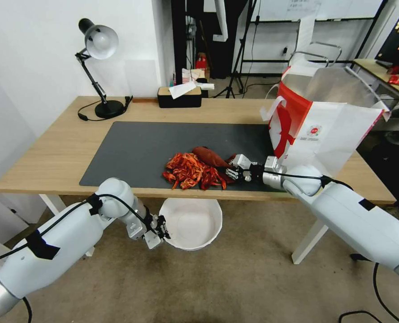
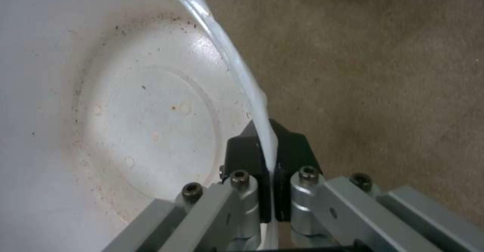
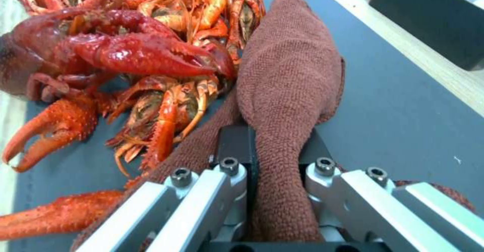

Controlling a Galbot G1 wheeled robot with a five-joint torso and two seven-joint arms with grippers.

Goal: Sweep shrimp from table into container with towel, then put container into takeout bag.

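Head view: right gripper (image 1: 232, 172) clamping the towel (image 1: 210, 157) beside the shrimp (image 1: 190, 171), sweeping underway; left gripper (image 1: 162, 231) pinching the container (image 1: 192, 222) rim below the table (image 1: 51, 157) edge, needing pushing towards it

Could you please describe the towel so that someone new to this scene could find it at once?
On the dark mat of the table, near its front edge, lies a pile of red shrimp. The towel is the rust-brown cloth bunched against the pile's right side, pinched in the right gripper; it is soft and dull, not shiny and clawed.
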